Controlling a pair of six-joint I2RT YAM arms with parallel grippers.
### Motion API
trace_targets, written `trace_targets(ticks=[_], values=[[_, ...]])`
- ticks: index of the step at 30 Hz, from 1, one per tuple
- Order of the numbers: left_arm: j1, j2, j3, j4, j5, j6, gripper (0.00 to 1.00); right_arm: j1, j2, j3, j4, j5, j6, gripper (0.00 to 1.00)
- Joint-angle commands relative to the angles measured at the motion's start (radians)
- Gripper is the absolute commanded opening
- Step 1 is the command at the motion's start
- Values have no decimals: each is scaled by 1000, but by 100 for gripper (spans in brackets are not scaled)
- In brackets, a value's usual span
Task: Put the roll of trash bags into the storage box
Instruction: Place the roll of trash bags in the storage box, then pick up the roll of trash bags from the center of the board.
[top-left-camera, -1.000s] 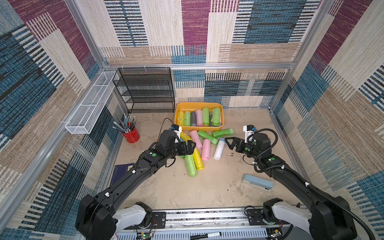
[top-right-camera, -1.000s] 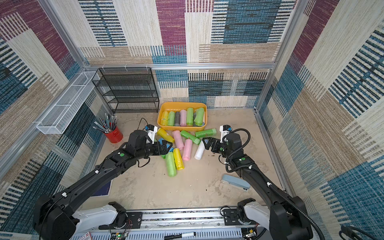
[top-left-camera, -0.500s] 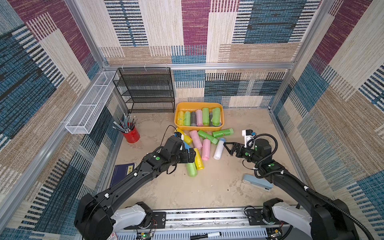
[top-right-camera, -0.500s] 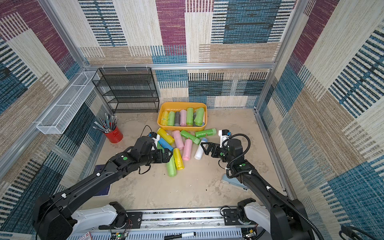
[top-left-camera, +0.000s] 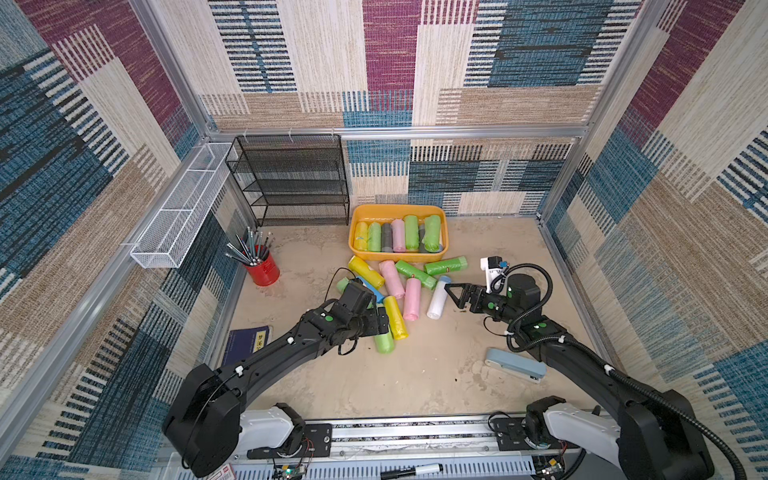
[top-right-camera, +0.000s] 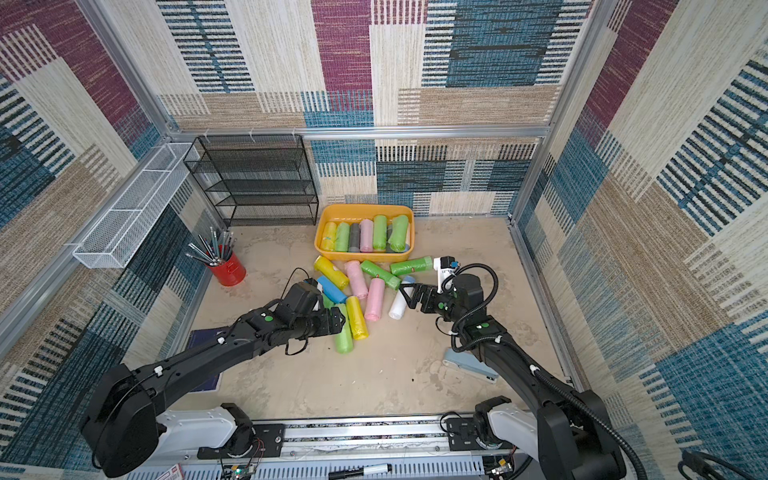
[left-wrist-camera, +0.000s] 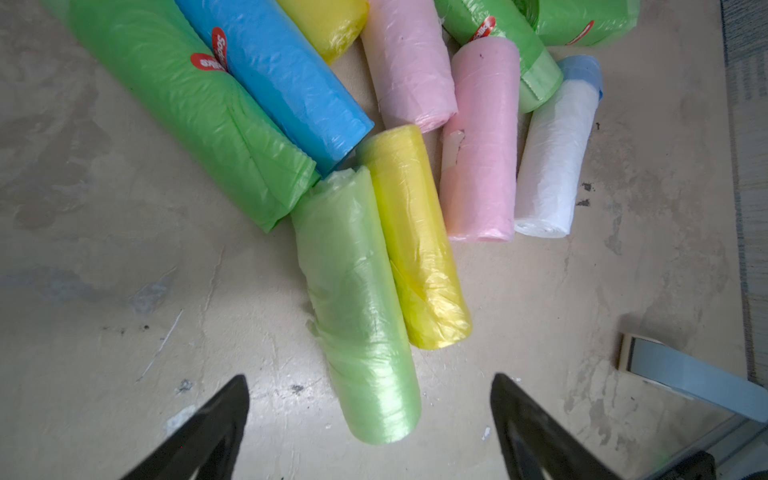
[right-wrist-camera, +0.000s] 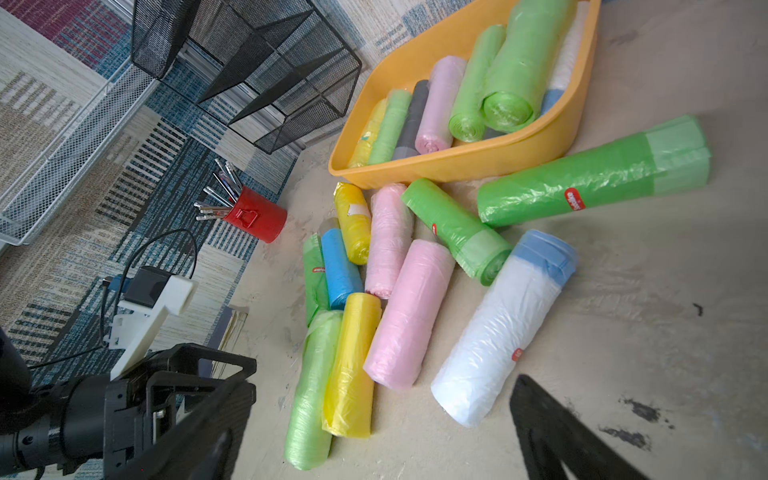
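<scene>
The orange-yellow storage box stands at the back and holds several rolls. More rolls of trash bags lie in a pile on the floor in front of it. My left gripper is open, low over the near end of a light green roll that lies against a yellow roll. The fingers straddle that end without touching it. My right gripper is open and empty beside the white roll.
A black mesh rack stands at the back left and a white wire basket hangs on the left wall. A red pencil cup, a dark blue book and a light blue stapler lie around the pile.
My left arm has drawn back toward the front and come down over the light green roll, its fingers narrowing slightly. The right arm has barely moved.
</scene>
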Motion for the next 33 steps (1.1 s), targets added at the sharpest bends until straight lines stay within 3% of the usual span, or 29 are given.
trace_targets(ticks=[1, 13, 33], values=[[-2, 22, -2, 56, 33, -26, 89, 1, 5, -4, 26, -21, -3, 99], [-3, 116, -4, 128, 76, -58, 77, 1, 46, -27, 47, -45, 37, 99], [-3, 255, 8, 105, 40, -55, 69, 1, 83, -3, 25, -61, 49, 99]])
